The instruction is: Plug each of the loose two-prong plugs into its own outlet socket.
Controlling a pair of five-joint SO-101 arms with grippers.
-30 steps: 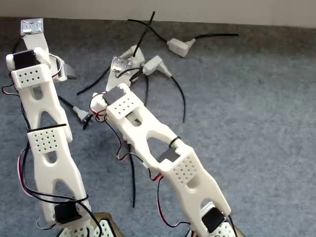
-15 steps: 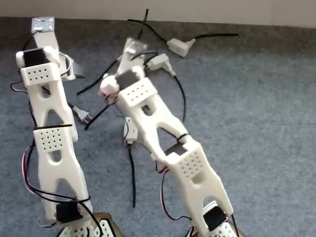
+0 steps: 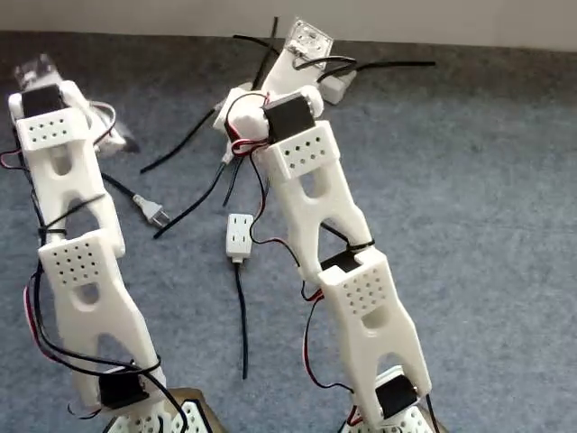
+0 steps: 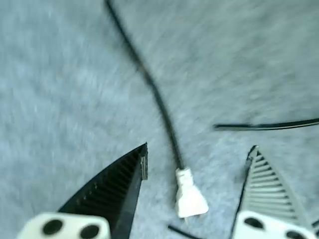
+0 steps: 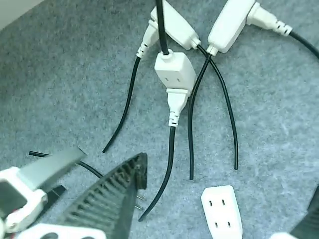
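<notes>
A loose two-prong plug (image 3: pixel 153 214) on a black cord lies on the grey carpet between the arms. Just right of it rests a white outlet socket (image 3: pixel 238 234), also seen under my right wrist as the socket (image 5: pixel 222 209). My right gripper (image 3: pixel 306 41) is at the far back, open over a cluster of white sockets and plugs (image 5: pixel 174 69); three plugs sit in sockets there. At the far left my left gripper (image 3: pixel 36 70) hangs open above a white plug (image 4: pixel 188 198), which lies between its fingers (image 4: pixel 124 179) without touching them.
Black cords (image 3: pixel 243 316) run across the carpet between the arms and toward the back wall. Another white socket (image 3: pixel 335 87) lies at the back, partly behind the right arm. Bare carpet (image 3: pixel 478 198) stretches to the right.
The right arm has swung from the middle to the far back, uncovering the white outlet socket on the carpet. The left arm has shifted slightly to the left.
</notes>
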